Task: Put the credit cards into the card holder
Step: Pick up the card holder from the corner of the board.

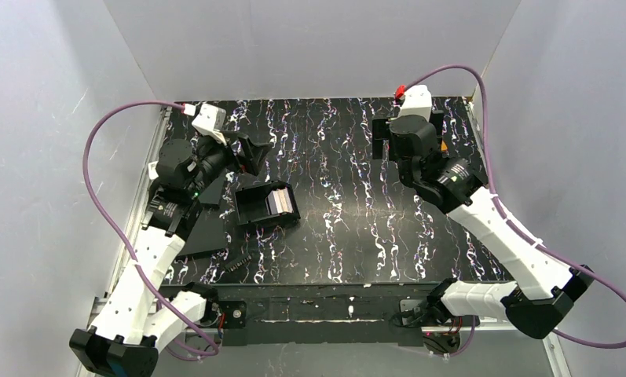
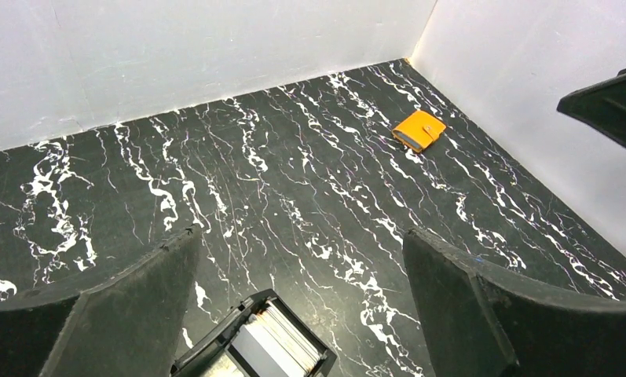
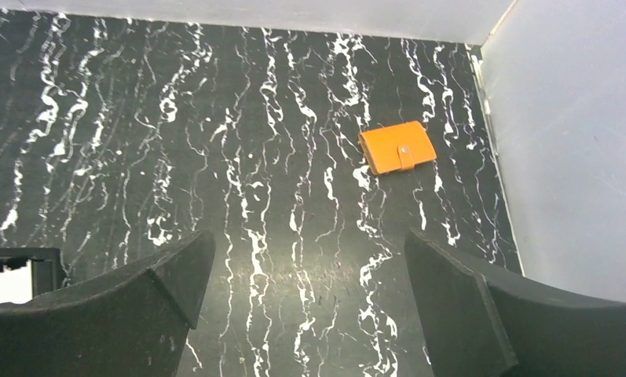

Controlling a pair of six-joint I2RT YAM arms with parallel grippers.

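Note:
The credit cards (image 1: 280,202) stand as a pale stack inside a black open tray (image 1: 250,208) at the left middle of the table. In the left wrist view they (image 2: 282,339) sit low between the fingers. My left gripper (image 1: 247,155) is open and empty, just behind the tray; its jaws (image 2: 302,236) stand wide apart. The card holder (image 3: 397,147) is orange and closed, lying flat near the far right wall; it also shows in the left wrist view (image 2: 419,129). My right gripper (image 1: 382,138) is open and empty (image 3: 309,239), short of the holder.
Flat black rectangles (image 1: 207,232) lie left of the tray, and a small dark ridged piece (image 1: 239,263) lies near the front. White walls close in the table on three sides. The right arm (image 1: 482,212) hides most of the card holder from above.

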